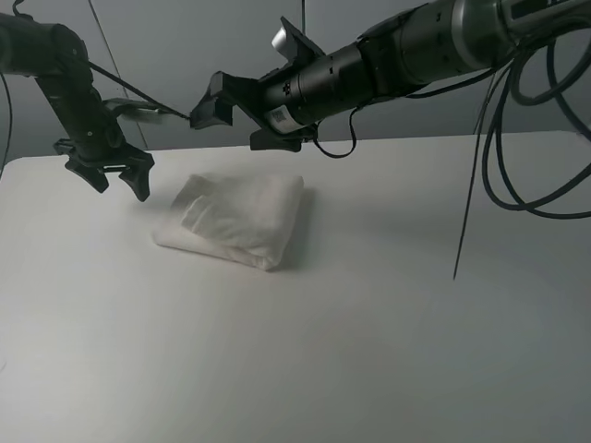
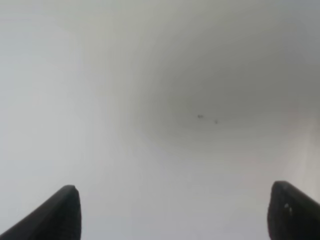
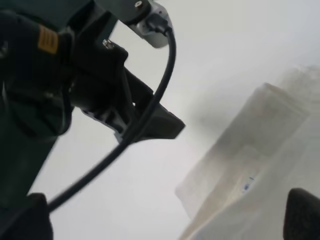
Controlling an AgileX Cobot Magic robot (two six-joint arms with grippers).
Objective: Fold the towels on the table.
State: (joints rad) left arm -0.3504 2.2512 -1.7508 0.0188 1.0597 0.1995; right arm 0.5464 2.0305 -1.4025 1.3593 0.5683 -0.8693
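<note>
High cam looked down across table; left wrist sat close over it; right wrist shared towel with high cam.

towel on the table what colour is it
Plain white, nearly matching the table; the towel shows best in the exterior high view.

The bunched towel is sitting as the only lump on the table. In front of it the tabletop is lying wide open. Just beside the towel the left gripper is hanging, jaws spread, crowding that flank. Over the towel's far edge the right gripper is reaching across with jaws apart, blocking a straight descent. Well off the towel's other side, black cables are dangling toward the table.
</note>
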